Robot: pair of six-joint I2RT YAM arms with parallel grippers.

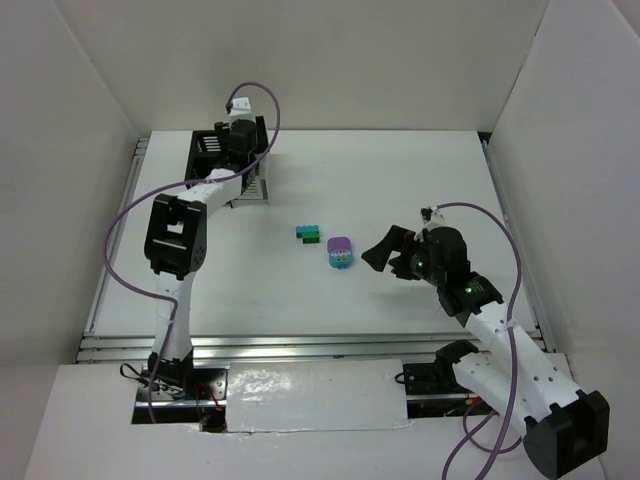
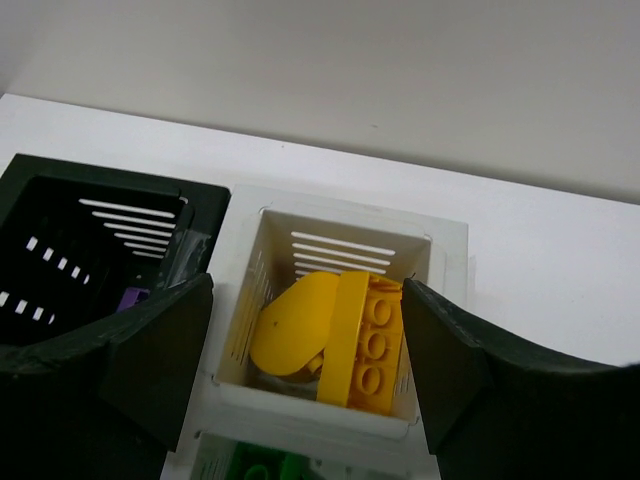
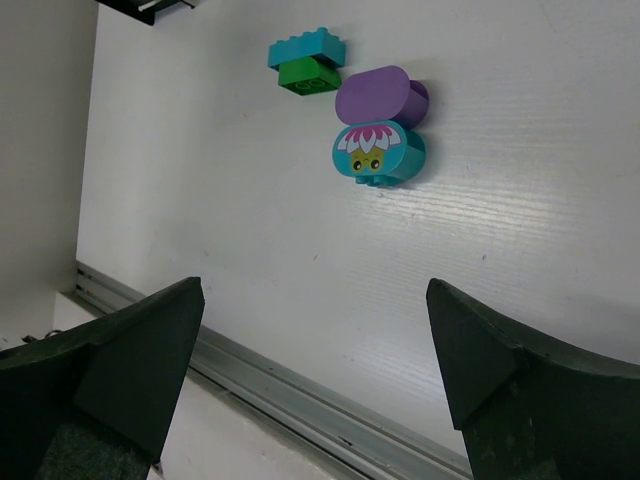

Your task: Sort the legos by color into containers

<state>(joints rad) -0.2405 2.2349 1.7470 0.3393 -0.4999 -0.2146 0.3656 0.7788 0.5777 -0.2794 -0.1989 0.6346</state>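
My left gripper [image 2: 308, 288] is open and empty, hovering over the white bin [image 2: 447, 250], with one jaw on each side of it. Yellow legos [image 2: 340, 335] lie inside that bin. The black bin [image 2: 100, 190] joins it on the left and holds a purple piece [image 2: 131, 298]. On the table lie a teal brick on a green brick [image 3: 308, 62] and a purple piece [image 3: 378, 94] touching a teal flower-print piece [image 3: 377, 154]. My right gripper [image 3: 315, 290] is open and empty, to the right of them. In the top view it [image 1: 386, 254] is near the purple-teal pair [image 1: 340, 251].
A green lego [image 2: 258, 464] sits in another white compartment just below the yellow one. The bins [image 1: 212, 148] stand at the back left of the table, under the left arm. A metal rail [image 3: 300, 400] runs along the table's near edge. White walls enclose the table.
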